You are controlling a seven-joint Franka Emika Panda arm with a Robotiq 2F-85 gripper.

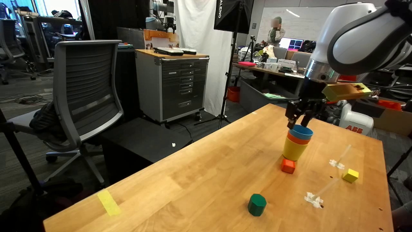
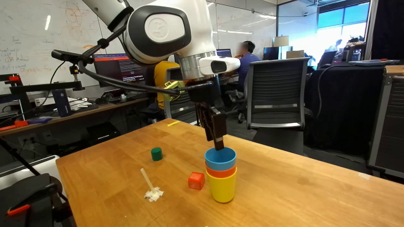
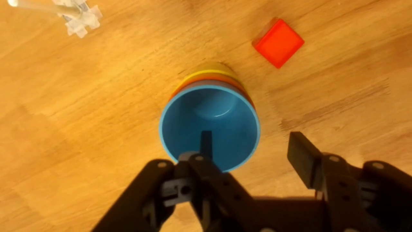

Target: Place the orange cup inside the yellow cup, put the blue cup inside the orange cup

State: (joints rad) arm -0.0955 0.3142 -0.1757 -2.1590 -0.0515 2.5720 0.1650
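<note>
The yellow cup [image 1: 293,151] stands upright on the table. The orange cup [image 1: 298,139] sits in it, with only a band below its rim showing above the yellow rim in an exterior view [image 2: 221,173]. The blue cup [image 2: 220,159] is nested in the orange cup on top, its mouth facing up in the wrist view [image 3: 222,124]. My gripper [image 3: 250,141] is open and holds nothing. One finger overlaps the blue cup's mouth and the other is outside its rim. In both exterior views the gripper [image 1: 297,125] is just above the stack; I cannot tell whether it touches the rim.
A red-orange block [image 2: 196,180] lies close to the stack. A green block [image 1: 257,204] stands farther off on the table. A yellow block [image 1: 350,175] and two thin sticks taped with white bits [image 1: 313,199] are near the table's side edge.
</note>
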